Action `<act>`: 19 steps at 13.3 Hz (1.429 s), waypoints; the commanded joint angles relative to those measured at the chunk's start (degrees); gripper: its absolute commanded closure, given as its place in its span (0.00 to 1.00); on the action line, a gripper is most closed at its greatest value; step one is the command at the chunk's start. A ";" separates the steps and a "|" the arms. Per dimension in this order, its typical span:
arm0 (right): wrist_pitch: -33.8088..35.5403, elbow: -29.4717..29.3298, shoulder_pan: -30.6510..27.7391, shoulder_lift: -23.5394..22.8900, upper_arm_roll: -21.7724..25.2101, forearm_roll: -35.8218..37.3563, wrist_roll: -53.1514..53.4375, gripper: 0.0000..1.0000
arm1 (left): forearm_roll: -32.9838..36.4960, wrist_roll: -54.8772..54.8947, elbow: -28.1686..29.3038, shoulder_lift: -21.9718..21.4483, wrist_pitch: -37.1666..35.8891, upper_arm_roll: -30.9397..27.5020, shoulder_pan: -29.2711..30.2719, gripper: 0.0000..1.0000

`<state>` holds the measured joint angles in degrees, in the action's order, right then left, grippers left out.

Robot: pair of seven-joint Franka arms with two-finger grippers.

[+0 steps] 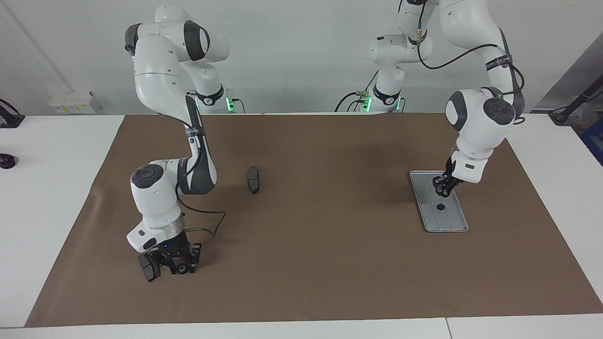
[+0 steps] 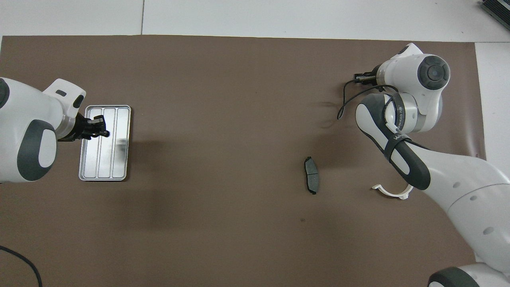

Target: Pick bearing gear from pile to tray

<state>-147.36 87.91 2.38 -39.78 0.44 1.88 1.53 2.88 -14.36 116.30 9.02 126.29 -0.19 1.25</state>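
Note:
The silver tray lies on the brown mat toward the left arm's end; it also shows in the overhead view. One small black gear lies in it. My left gripper hangs open just above the tray, over the gear, and in the overhead view it covers the gear. My right gripper is down at the mat toward the right arm's end, beside a dark grey brake-pad piece. In the overhead view that gripper shows to the left of the right arm.
A second dark brake-pad piece lies on the mat nearer the robots, seen from overhead too. A white half-ring lies partly under the right arm. A cable loops by the right gripper.

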 commanded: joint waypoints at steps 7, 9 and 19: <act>4.01 0.33 -0.19 0.05 -0.09 0.67 -0.21 0.83 | -1.47 6.10 13.61 -3.83 10.38 0.71 4.55 1.00; 4.18 0.24 1.30 0.84 -0.17 0.85 -0.29 0.84 | -2.18 6.10 13.26 -3.75 10.20 0.71 4.46 1.00; 2.60 -0.72 19.57 4.62 -0.79 0.58 2.33 0.84 | -2.18 6.71 11.86 -4.18 9.42 0.89 2.88 0.00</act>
<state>-144.96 87.10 18.63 -35.59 -0.44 1.99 2.12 1.77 -8.64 128.21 6.51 135.49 1.19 4.90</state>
